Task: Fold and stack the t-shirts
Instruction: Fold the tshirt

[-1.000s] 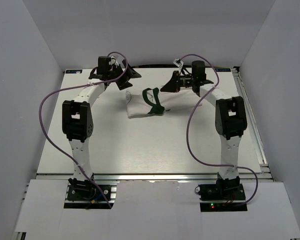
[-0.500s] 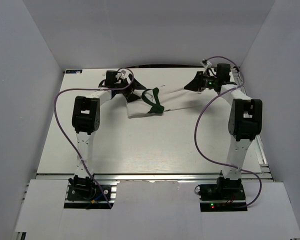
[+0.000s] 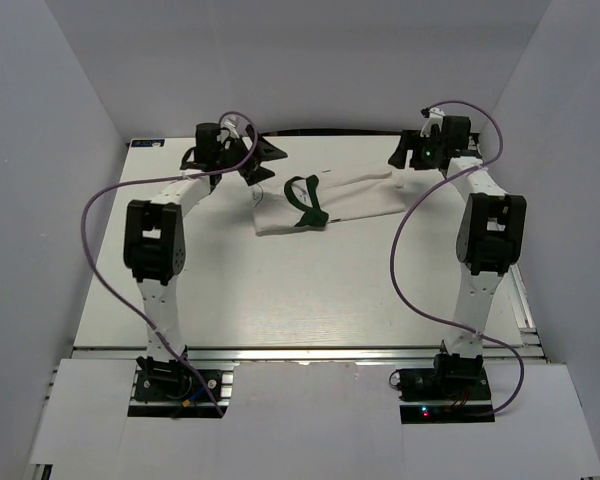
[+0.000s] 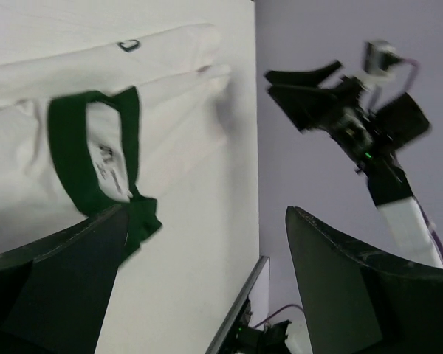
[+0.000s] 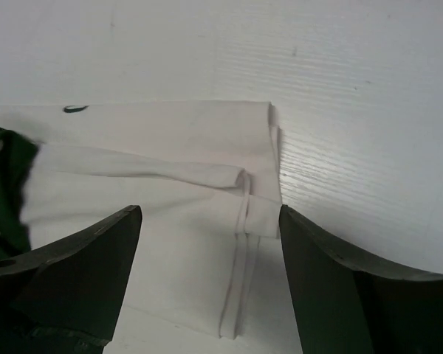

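Right wrist: t-shirt (image 5: 155, 147) beyond parted fingers (image 5: 66, 273).

From above you get bright, even, diffuse light. The white surface (image 3: 280, 290) runs close to washed out, and its grain barely reads. Shadows there are soft and faint, showing only beneath the arms and along the edge of the t-shirt (image 3: 330, 205). No hard glare shows.

Your left wrist view is smeared. The green neck trim (image 4: 65, 158) and the right arm (image 4: 369, 125) lack crisp edges, and the left fingers (image 4: 354, 295) are dark, soft-edged masses.

Your right wrist view is sharper. The hem stitching and the surface grain read clearly, with a thin shadow beside the fabric's edge. The right fingers (image 5: 347, 295) sit dark and out of focus in the foreground.
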Controlling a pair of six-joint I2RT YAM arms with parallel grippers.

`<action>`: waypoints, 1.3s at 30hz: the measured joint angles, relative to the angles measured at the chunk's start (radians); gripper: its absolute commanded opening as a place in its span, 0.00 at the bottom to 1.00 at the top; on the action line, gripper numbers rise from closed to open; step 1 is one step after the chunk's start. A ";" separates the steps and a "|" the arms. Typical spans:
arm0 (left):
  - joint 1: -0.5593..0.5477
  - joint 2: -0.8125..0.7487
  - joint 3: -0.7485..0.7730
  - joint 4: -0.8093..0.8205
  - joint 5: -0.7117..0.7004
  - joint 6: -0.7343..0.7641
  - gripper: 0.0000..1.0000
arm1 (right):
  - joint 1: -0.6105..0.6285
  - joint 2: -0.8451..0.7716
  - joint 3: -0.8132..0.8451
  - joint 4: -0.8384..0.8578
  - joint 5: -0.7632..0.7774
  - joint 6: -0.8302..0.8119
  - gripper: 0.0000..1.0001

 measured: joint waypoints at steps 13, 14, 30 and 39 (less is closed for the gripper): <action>0.140 -0.512 -0.483 0.037 0.003 0.037 0.98 | 0.008 0.166 0.043 -0.054 0.105 -0.017 0.89; 0.142 -0.525 -0.514 0.032 0.002 0.037 0.98 | 0.008 0.166 0.045 -0.053 0.104 -0.017 0.89; 0.206 -0.702 -0.686 -0.043 -0.001 0.056 0.98 | 0.117 0.179 0.069 -0.076 0.159 -0.036 0.84; 0.206 -0.704 -0.697 -0.054 -0.001 0.055 0.98 | 0.111 0.180 0.068 -0.083 0.169 -0.028 0.58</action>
